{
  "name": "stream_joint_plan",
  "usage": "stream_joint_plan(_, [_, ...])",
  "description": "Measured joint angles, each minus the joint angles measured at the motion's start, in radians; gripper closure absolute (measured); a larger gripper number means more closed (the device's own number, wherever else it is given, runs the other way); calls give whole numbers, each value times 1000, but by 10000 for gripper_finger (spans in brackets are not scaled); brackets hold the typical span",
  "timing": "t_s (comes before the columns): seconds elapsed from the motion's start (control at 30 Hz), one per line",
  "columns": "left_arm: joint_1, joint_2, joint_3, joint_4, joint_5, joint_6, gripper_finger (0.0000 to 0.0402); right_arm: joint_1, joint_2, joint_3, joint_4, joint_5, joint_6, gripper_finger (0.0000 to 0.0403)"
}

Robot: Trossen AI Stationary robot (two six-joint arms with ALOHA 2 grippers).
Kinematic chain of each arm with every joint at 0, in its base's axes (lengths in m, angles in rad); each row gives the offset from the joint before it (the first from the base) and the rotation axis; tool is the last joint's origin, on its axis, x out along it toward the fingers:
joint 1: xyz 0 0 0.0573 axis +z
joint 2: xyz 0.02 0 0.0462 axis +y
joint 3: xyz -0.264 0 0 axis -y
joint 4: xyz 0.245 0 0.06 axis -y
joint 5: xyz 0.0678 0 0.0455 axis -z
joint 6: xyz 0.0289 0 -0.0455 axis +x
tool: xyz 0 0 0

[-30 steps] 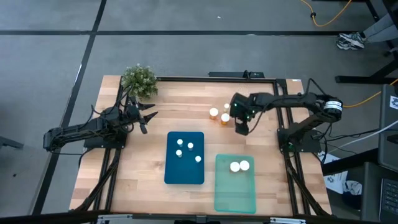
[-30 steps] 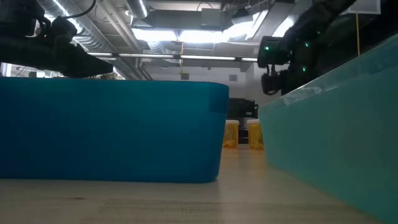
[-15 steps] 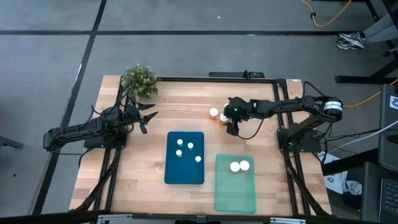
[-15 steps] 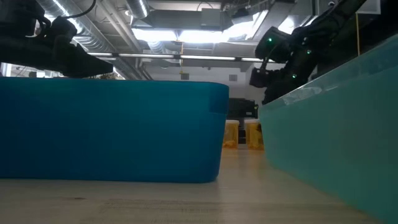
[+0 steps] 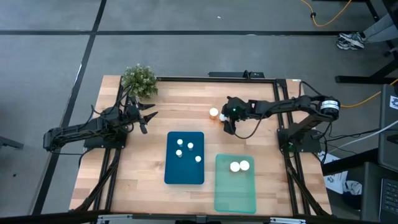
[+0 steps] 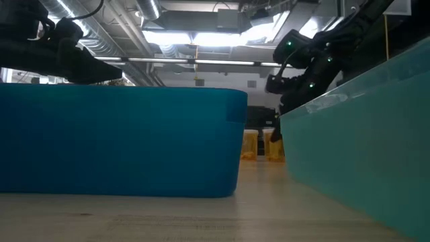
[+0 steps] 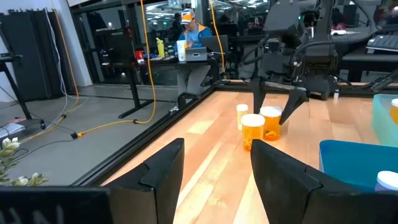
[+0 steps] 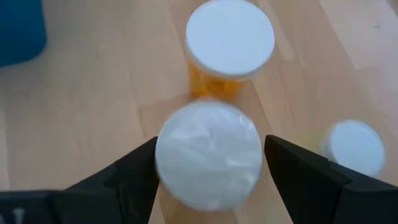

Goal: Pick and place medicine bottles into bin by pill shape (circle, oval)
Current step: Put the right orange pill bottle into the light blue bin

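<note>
Three medicine bottles [image 8: 214,87] before me: white caps, orange bodies; my right gripper [image 8: 210,167] straddles the nearest [image 8: 208,154], fingers spread, not clamped.

We see two dark, slender jointed arms. The left arm [image 5: 87,132] is matte black throughout, built of narrow links with thin black cables running alongside it, and ends in two tapered black fingers [image 7: 163,171] with flat angular faces. The right arm [image 5: 283,107] is equally black, with a round joint housing ringed in pale grey near its shoulder and a loose black cable looping beneath its forearm. Small green indicator lights glow on its wrist housing [image 6: 290,46]. Its fingers [image 8: 134,171] are broad, dark wedges with bevelled edges.
</note>
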Motion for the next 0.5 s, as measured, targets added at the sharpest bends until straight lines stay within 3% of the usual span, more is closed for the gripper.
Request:
stream_joint_plan(0.3, [0, 0, 0, 0, 0, 0, 224, 0, 30, 0, 22, -3, -6, 123])
stream_joint_plan(0.5, [0, 0, 0, 0, 0, 0, 224, 0, 30, 0, 20, -4, 19, 167])
